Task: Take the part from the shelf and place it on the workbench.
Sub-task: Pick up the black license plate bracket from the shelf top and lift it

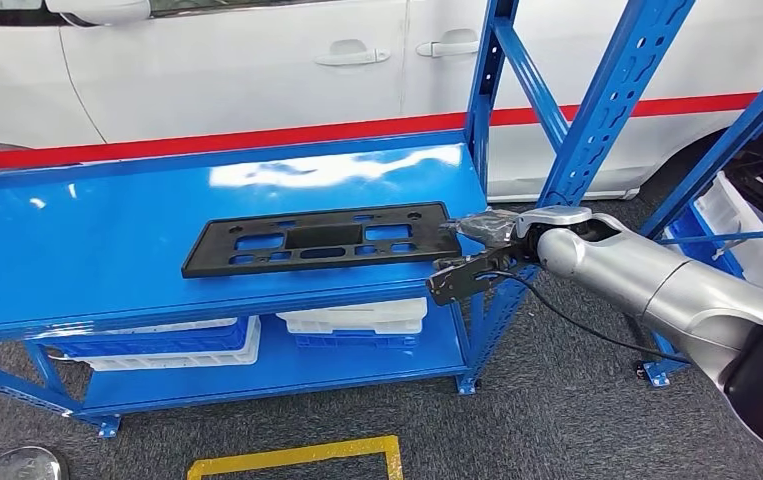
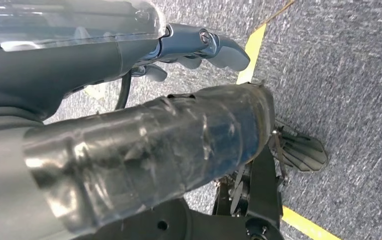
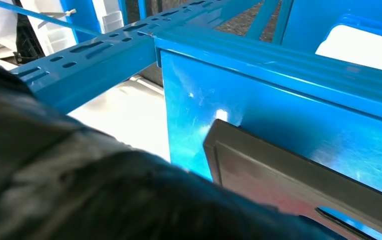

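Head view: blue metal shelf [image 1: 87, 250] with a glossy top deck, its perforated uprights [image 1: 612, 100] rising at right; behind it a white car [image 1: 257, 70] with a red stripe along its sill. Floor is grey carpet [image 1: 557, 410] with a yellow tape mark [image 1: 297, 457]. White and blue bins [image 1: 352, 320] sit on the lower deck. Part [image 1: 317, 240], a flat black plate with rectangular cut-outs, lies on the top deck, long side running across it, right end at the deck's right edge. Right arm [image 1: 657, 285], silver, reaches in from lower right; right hand [image 1: 482, 245] sits at the part's right end, touching it, with a dark piece hanging below the deck edge. Whether the fingers have closed on the plate I cannot tell. Left wrist view: left hand [image 2: 178, 55] hangs over the carpet and yellow tape, fingers loosely curled around nothing, thick taped thumb across the frame. Right wrist view: the hand's blurred dark bulk covers the near side; beyond it a corner of the part lies flat on the blue deck, near the deck's rim and a perforated beam. Grip not readable here either.
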